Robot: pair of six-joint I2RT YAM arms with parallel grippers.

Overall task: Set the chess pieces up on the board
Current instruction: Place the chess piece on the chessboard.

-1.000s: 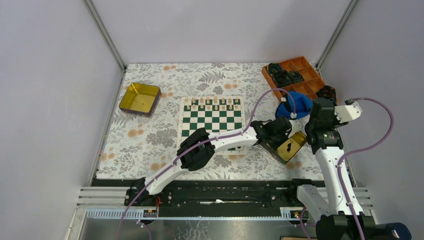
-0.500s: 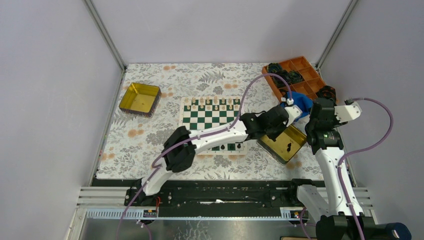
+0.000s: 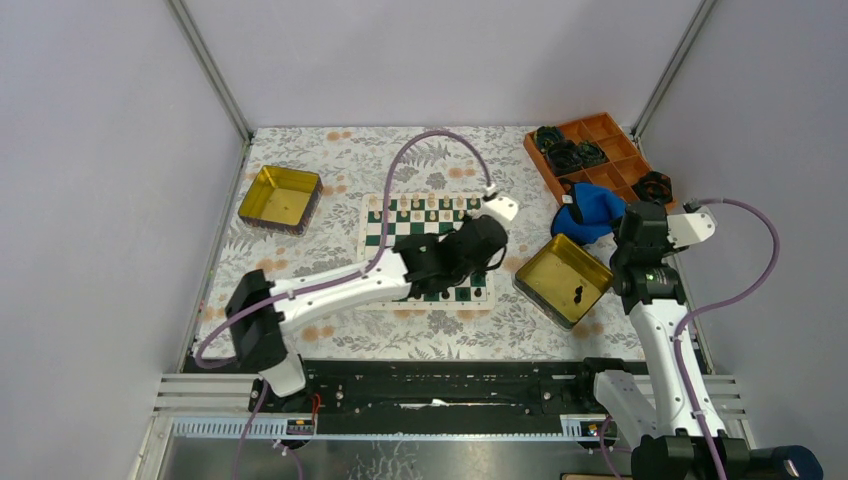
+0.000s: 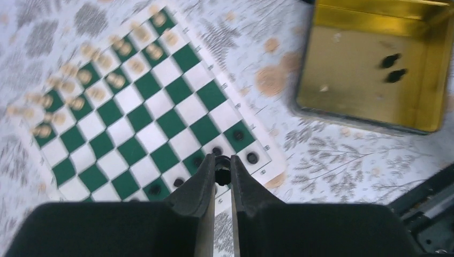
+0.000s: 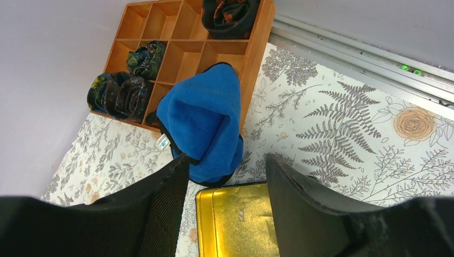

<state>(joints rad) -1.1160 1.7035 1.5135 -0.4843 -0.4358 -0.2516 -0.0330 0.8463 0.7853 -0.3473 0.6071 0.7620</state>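
Observation:
The green-and-white board [image 3: 385,252] lies mid-table, also in the left wrist view [image 4: 140,131]. Cream pieces [image 3: 424,204] line its far rows; several black pieces [image 4: 251,158] stand along its near right edge. My left gripper [image 4: 222,170] is shut on a black chess piece [image 4: 222,174] above the board's near right corner; in the top view it hangs over that corner [image 3: 478,255]. Two black pieces [image 4: 392,68] lie in the gold tin [image 3: 564,281]. My right gripper [image 5: 227,182] is open and empty above the tin's far edge [image 5: 235,214].
A second gold tin [image 3: 279,197] sits at the far left. An orange divider tray [image 3: 590,152] holds dark rolled items at the far right, with a blue cloth [image 3: 588,212] at its near side. The table's front rail runs below.
My left arm has swung left from the right gold tin to the board's near right corner, carrying the black piece. The right arm has stayed put.

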